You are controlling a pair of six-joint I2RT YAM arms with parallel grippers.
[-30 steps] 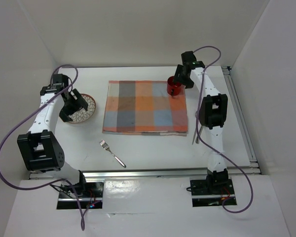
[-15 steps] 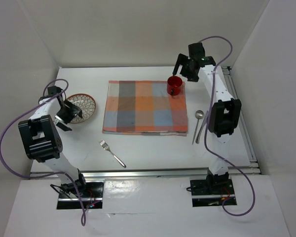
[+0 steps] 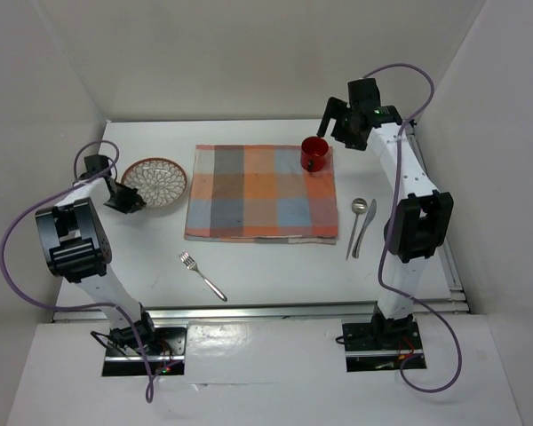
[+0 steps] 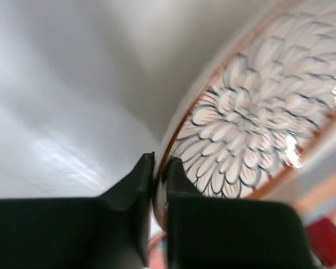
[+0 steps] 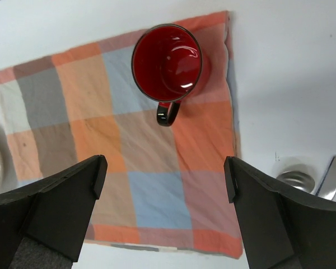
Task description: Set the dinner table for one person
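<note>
Your left tool (image 4: 158,166) clamps the flower-patterned brown-rimmed plate (image 4: 257,106) by the worktop's (image 3: 275,275) left edge; lift it level. Your right tool (image 5: 163,162) gapes empty.

**Where things lie from my jaws**

The plate (image 4: 257,129) has its rim between my left jaws, and the mat (image 3: 262,193) lies just past it on the counter (image 3: 275,266). Under my right jaws the mug (image 5: 168,63) stands on the mat's corner. The spoon (image 3: 357,222) and knife (image 3: 366,229) lie together to their right. The fork (image 3: 202,275) lies well apart from both.

plate (image 4: 252,117): glossy glaze | mug (image 5: 168,61): glossy red | mat (image 5: 129,145): matt cloth
</note>
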